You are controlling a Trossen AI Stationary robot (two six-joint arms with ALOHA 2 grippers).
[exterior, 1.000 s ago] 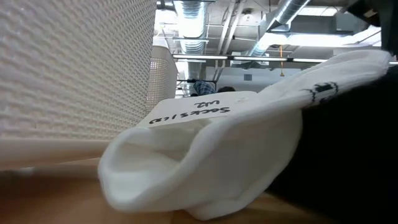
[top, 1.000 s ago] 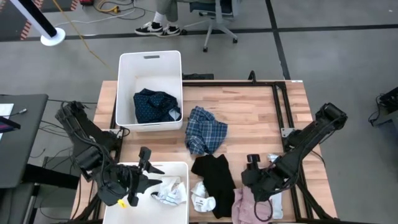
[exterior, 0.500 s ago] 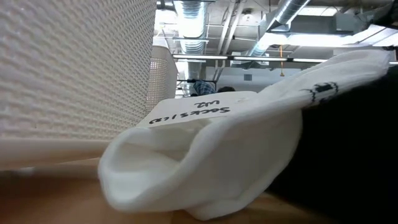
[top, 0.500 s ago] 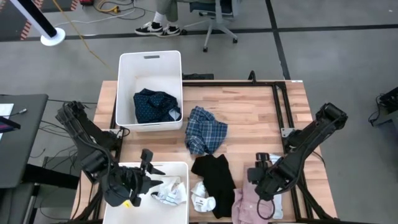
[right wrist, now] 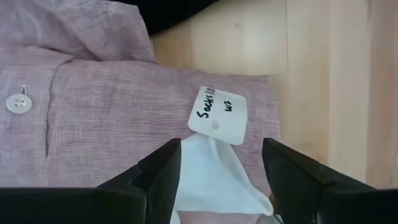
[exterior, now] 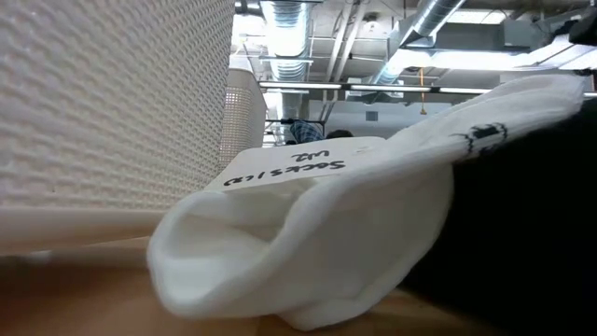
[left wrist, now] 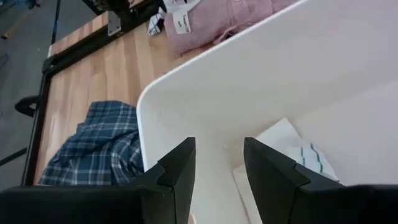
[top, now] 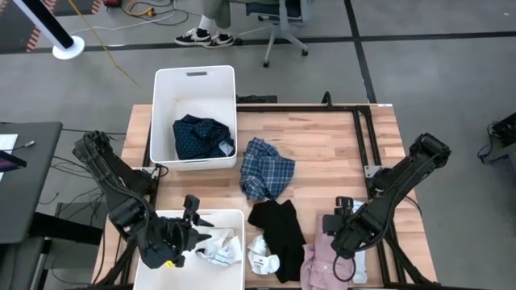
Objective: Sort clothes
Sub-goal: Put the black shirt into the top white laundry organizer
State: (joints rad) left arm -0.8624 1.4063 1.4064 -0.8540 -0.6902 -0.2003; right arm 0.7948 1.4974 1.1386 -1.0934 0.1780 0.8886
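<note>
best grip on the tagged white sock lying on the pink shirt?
Pinch the white sock at its bunched fabric just below the paper tag, coming straight down. The open right gripper already straddles it; go shallow, since the pink shirt lies directly beneath.

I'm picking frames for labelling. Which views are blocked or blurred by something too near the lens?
Low view: a white sock lies right at the lens, soft-edged, filling most of the frame beside the bin wall. Left wrist view: the left gripper looks into the near bin. Right wrist view: the right gripper frames the pink shirt, sharp. High view: unobstructed.
</note>
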